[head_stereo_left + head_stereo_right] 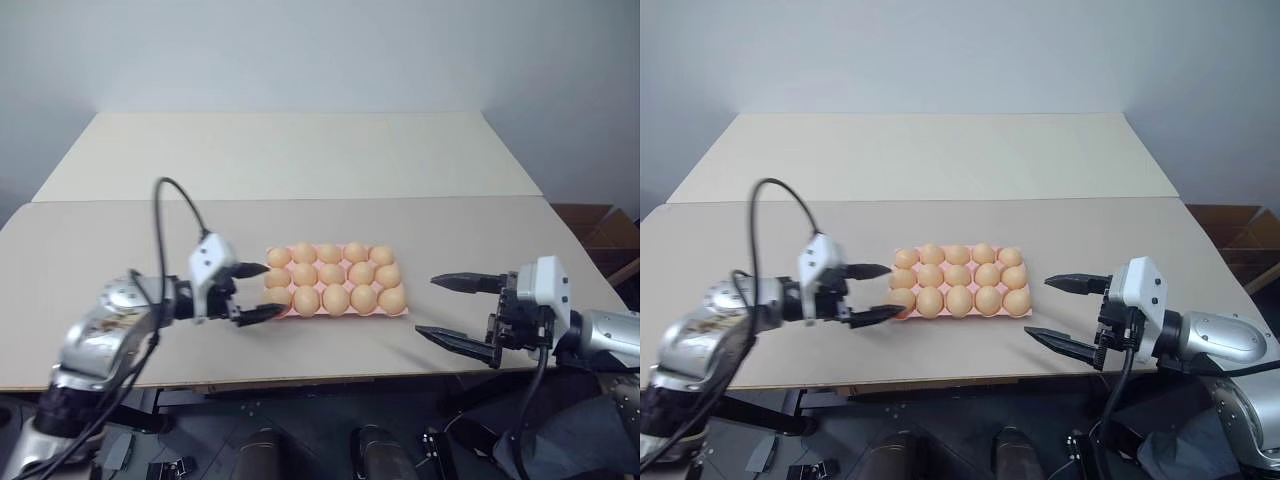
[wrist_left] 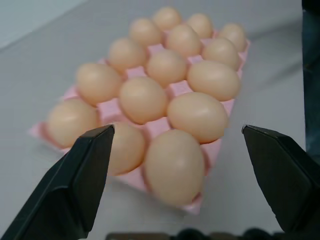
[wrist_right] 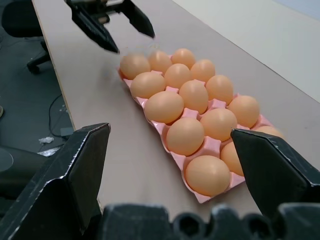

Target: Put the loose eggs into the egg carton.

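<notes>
We see a wide beige table (image 1: 300, 160) made of two boards, with a seam running across behind the tray; a plain pale grey wall (image 1: 320, 50) stands behind it. Dark floor under the near edge, with a brown cardboard box (image 1: 600, 225) off the table's right end.

The egg carton (image 1: 336, 312), pink, sits flat near the table's front edge, roughly centred between the two arms. We count fifteen eggs (image 1: 335, 272) in three rows of five, every cup filled, all tan-orange and alike. We see none lying on the bare table in the head views.

Left gripper (image 1: 253, 292) is just beside the carton's left end, fingers spread apart, holding nothing; the tips bracket the near-left corner egg without clearly touching it. Right gripper (image 1: 448, 310) hovers off the carton's right end, apart from it, fingers spread wide, nothing between them.

The left wrist view adds what the head views lack: the pink cup walls between eggs, and the nearest egg (image 2: 175, 166) standing upright in its corner cup between the two black fingers (image 2: 75, 185).

The right wrist view looks along the carton's length, with the left gripper (image 3: 135, 42) at the far end and a chair base (image 3: 40, 62) on the floor.
</notes>
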Available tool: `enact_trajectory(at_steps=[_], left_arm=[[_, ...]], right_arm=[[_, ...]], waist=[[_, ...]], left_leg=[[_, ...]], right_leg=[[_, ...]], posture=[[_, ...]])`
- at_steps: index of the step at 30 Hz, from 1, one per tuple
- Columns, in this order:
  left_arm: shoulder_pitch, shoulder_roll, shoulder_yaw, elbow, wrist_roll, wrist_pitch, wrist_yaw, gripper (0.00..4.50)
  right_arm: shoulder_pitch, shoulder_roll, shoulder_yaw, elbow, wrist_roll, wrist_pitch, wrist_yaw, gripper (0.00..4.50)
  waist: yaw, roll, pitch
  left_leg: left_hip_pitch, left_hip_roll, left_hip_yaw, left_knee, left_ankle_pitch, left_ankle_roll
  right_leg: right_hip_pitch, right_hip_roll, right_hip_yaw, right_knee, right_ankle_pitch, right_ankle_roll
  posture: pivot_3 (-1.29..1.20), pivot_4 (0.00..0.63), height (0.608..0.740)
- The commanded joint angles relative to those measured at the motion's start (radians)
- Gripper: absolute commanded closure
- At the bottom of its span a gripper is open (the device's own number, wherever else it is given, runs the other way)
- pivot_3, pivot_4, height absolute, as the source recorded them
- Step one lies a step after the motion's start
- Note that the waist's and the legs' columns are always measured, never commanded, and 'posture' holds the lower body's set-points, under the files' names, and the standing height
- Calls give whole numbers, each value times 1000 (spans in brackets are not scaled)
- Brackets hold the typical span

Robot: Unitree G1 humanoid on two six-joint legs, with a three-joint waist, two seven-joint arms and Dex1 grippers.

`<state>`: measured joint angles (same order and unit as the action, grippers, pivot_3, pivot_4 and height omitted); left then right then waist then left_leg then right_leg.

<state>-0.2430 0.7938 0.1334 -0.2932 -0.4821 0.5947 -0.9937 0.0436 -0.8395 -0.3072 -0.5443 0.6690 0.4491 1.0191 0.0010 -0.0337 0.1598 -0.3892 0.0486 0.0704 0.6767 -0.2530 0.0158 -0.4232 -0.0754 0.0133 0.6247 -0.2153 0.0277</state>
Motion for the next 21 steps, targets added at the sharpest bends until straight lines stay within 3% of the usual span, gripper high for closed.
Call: enact_trajectory(at_steps=[1,8,12,21], left_arm=[[75,54,177,10,-44,-47,-33,31],[352,120,454,46,-104,-106,-199,31],[455,108,550,-9,-149,-88,-215,31],[538,73,582,-113,-209,-51,-149,31]], right_arm=[[-6,-6,-33,-22,6,-25,-2,0],[-48,-20,-13,30,-5,-26,18,0],[-63,-25,-5,56,-13,-35,38,0],[-110,-23,21,104,-30,-41,65,0]], waist=[[-2,0,0],[-1,0,0],[5,0,0],[10,0,0]], left_leg=[[0,0,0,0,0,0],[0,0,2,0,0,0],[0,1,2,0,0,0],[0,1,2,0,0,0]], right_leg=[[0,0,0,0,0,0],[0,-1,0,0,-5,-6],[-1,-1,-1,0,-6,-8],[0,-1,-1,0,-7,-8]], posture=[[0,150,740],[0,150,740],[0,150,740],[0,150,740]])
